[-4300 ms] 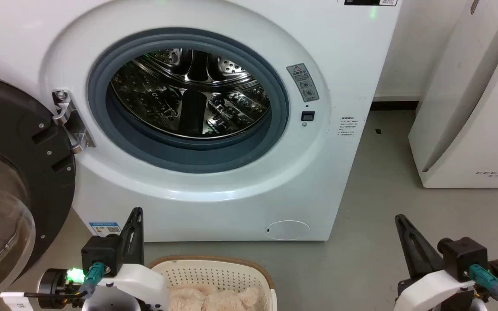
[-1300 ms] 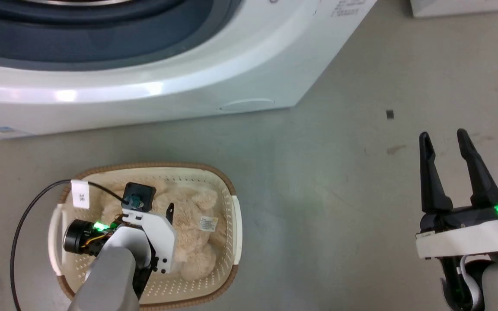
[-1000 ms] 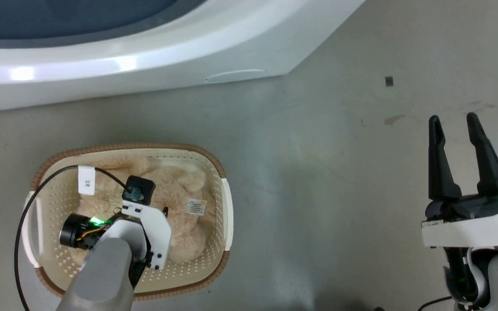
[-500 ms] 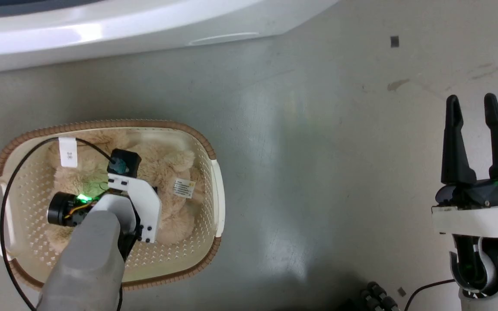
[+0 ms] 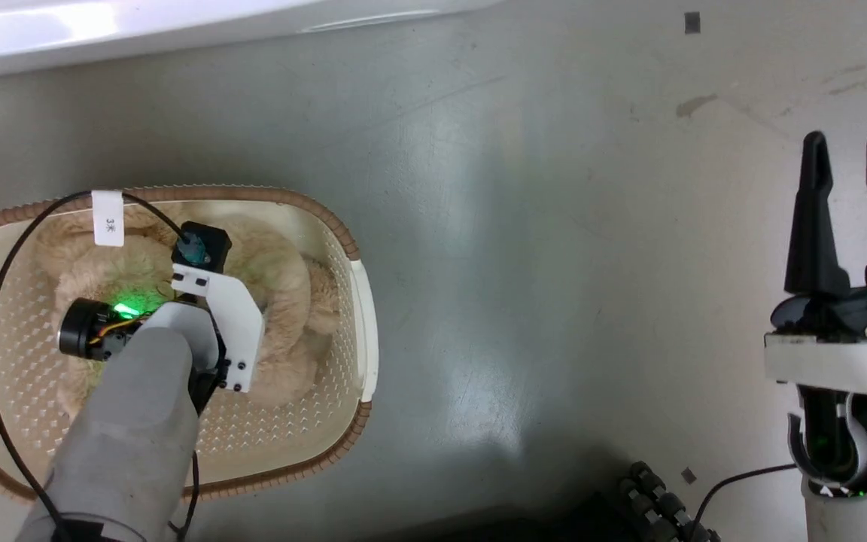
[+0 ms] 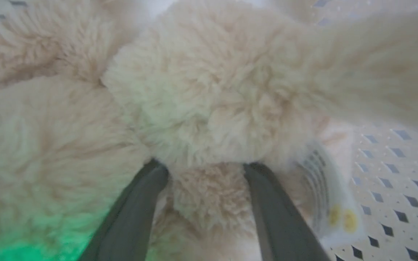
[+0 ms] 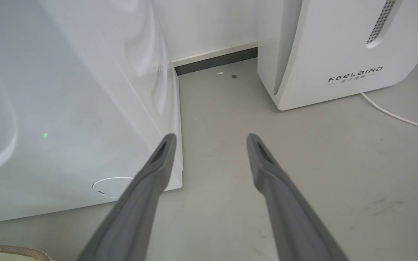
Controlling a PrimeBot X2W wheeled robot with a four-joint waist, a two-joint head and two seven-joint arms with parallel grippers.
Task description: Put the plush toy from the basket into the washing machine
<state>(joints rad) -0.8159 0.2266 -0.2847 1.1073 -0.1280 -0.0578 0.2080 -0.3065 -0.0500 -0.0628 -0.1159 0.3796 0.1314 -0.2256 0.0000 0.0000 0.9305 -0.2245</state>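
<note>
The one clear brand is on a white slanted appliance [image 7: 321,43] in the right wrist view, well beyond the basket, lettered FEELBIRD, with a smaller line beneath that is too small to read. Over the basket [image 5: 363,324], a white cable tag [image 5: 107,218] carries a "3" and a second mark I cannot make out. The toy [image 5: 283,278] fills most of the basket, lying on its perforated bottom. In the left wrist view its sewn tag [image 6: 325,188] shows blurred print and two yellow dots against the basket's floor. The left end effector [image 6: 204,168] is down inside the basket, its fingers spread wide with the tips sunk in the fur and a tuft between them, not closed on it. The right end effector [image 5: 847,139] hangs well apart from the basket over bare floor [image 5: 516,263], fingers parted and holding nothing. The washer [image 5: 102,22] stands beyond the basket's far rim.
</note>
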